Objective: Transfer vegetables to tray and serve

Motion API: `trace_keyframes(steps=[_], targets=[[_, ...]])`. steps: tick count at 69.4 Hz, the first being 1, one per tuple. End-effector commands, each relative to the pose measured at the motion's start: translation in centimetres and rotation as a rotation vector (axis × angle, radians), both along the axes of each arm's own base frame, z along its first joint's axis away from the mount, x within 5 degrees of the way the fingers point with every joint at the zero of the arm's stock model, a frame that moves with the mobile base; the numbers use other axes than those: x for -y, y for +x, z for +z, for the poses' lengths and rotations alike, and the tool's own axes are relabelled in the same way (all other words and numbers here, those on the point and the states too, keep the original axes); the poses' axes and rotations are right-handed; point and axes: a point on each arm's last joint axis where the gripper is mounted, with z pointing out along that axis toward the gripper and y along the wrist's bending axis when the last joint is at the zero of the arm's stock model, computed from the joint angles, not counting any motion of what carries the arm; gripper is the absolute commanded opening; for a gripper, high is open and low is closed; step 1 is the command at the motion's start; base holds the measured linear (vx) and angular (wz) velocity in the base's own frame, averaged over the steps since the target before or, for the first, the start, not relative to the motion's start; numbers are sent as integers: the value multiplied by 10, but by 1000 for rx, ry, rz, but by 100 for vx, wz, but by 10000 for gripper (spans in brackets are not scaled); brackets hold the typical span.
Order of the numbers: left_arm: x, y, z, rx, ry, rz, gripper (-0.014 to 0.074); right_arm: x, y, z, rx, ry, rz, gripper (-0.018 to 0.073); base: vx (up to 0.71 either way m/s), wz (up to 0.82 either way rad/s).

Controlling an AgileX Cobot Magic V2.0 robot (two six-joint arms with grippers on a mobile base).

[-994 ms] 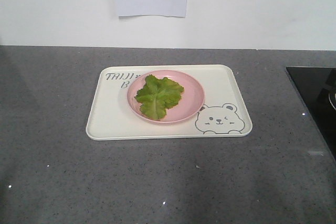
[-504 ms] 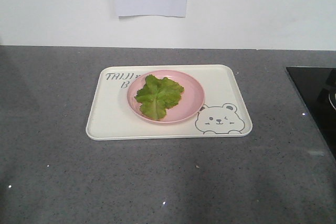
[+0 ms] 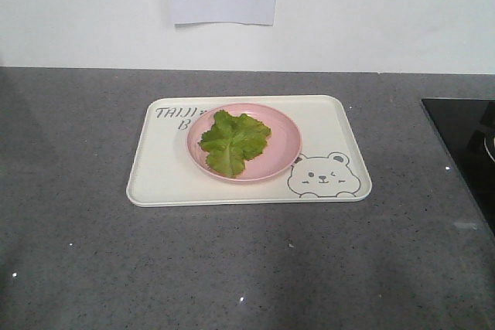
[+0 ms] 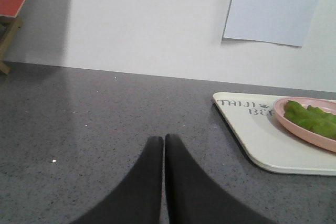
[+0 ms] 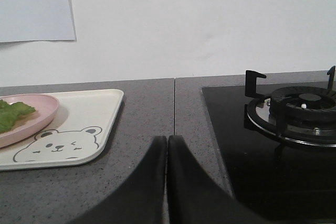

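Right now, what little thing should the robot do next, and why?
Probably open both grippers and reach for the tray's short ends. The lettuce leaf already lies on the pink plate standing on the tray, so only serving seems left. The left gripper and right gripper are shut, holding nothing, off to the tray's sides.

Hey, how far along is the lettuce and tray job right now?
Done: the lettuce leaf lies on the pink plate, and the plate sits on the tray, so the transfer looks complete. In hand: nothing; the left gripper and right gripper are both shut and empty, over the grey counter on either side of the tray. Left: gripping the tray and serving it.
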Motion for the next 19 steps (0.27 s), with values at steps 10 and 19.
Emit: trace_keyframes(steps=[10, 19], targets=[[0, -1, 4, 82, -5, -2, -6, -1, 0, 5, 76, -20, 6, -1, 0, 0], [0, -1, 4, 82, -5, -2, -6, -1, 0, 5, 76, -20, 6, -1, 0, 0]])
